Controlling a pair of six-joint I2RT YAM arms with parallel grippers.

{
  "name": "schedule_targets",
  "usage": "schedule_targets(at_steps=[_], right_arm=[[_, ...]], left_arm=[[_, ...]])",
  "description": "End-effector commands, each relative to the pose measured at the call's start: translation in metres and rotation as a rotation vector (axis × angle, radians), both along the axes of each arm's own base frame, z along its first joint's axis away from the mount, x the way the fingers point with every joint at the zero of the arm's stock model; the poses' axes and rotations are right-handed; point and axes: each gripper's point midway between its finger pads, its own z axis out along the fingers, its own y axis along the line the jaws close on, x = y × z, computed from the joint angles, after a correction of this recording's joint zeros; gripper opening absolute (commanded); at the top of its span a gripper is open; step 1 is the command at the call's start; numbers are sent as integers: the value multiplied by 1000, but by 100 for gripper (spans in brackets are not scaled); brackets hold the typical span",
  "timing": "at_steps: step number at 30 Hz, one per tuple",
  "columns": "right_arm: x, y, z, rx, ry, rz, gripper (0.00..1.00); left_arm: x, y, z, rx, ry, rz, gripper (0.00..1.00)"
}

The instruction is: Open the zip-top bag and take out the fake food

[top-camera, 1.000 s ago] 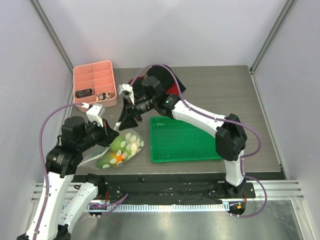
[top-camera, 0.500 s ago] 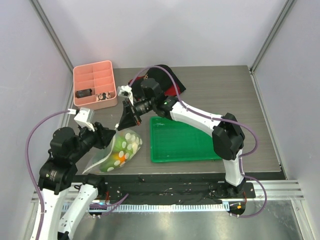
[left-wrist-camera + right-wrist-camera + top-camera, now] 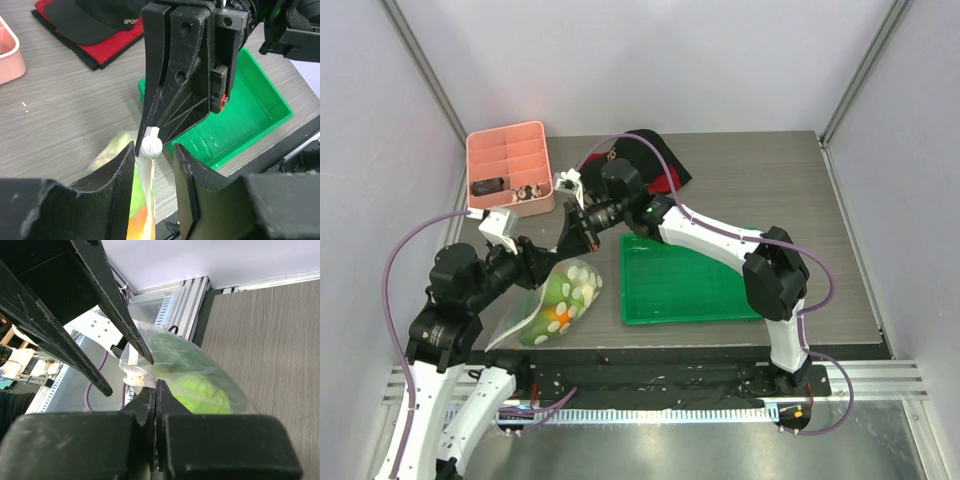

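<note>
The clear zip-top bag [image 3: 560, 298] lies left of the green tray, its top edge lifted. Through it show a green cabbage [image 3: 202, 395], orange and whitish pieces [image 3: 558, 312]. My right gripper [image 3: 570, 240] is shut on the bag's top edge [image 3: 156, 385], right beside the white zip slider [image 3: 135, 371]. My left gripper [image 3: 538, 262] is open, its two fingers straddling the slider [image 3: 151, 146] without closing on it. In the left wrist view the right gripper's black fingers [image 3: 175, 75] hang just behind the slider.
The green tray [image 3: 690, 280] sits right of the bag, also in the left wrist view [image 3: 240, 110]. A pink divided organiser [image 3: 510, 168] stands at the back left. A black cap on a red cloth [image 3: 645, 160] lies at the back.
My left arm raised its gripper slightly at the bag's top by the slider. The right gripper closed on the bag's top edge; the bag shifted slightly.
</note>
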Motion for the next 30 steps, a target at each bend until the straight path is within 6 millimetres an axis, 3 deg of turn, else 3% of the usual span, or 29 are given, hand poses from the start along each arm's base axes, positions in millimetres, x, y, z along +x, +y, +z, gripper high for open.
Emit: schedule_targets(at_steps=[1,13,16,20,22,30], right_arm=[[-7,-1,35,65,-38,1,2],[-11,0,46,93,-9,16,1],[-12,-1,47,97,-14,17,1],[-13,-3,46,105,-21,15,1],[-13,-3,50,133,-41,11,1],[1,-3,69,232,23,-114,1]], left_arm=[[7,-6,14,-7,-74,-36,37],[12,-5,2,45,-50,-46,34],[15,-1,5,49,-57,-20,26],[21,4,4,67,-47,17,7],[24,14,-4,97,-20,68,1],[12,15,-8,70,8,77,0]])
